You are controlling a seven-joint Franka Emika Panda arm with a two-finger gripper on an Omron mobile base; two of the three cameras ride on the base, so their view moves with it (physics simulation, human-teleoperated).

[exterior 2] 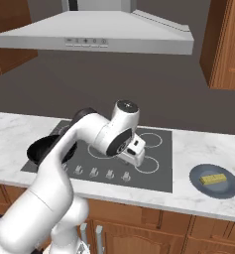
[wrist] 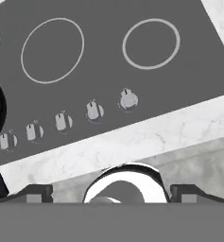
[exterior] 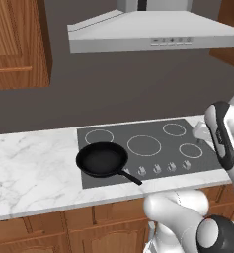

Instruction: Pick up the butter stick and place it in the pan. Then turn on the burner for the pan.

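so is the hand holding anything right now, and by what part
Nothing is held. The hand is open over the cooktop's front edge, and the butter stick lies on its plate.

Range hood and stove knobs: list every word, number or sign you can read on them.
No readable text.
Range hood: its front strip carries a row of small button marks, too small to read.
Knobs along the cooktop front: no legible markings.
Burner rings: plain circles, no labels.

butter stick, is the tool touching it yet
Apart: the right base view shows the butter stick on its blue plate, far right of the tool.
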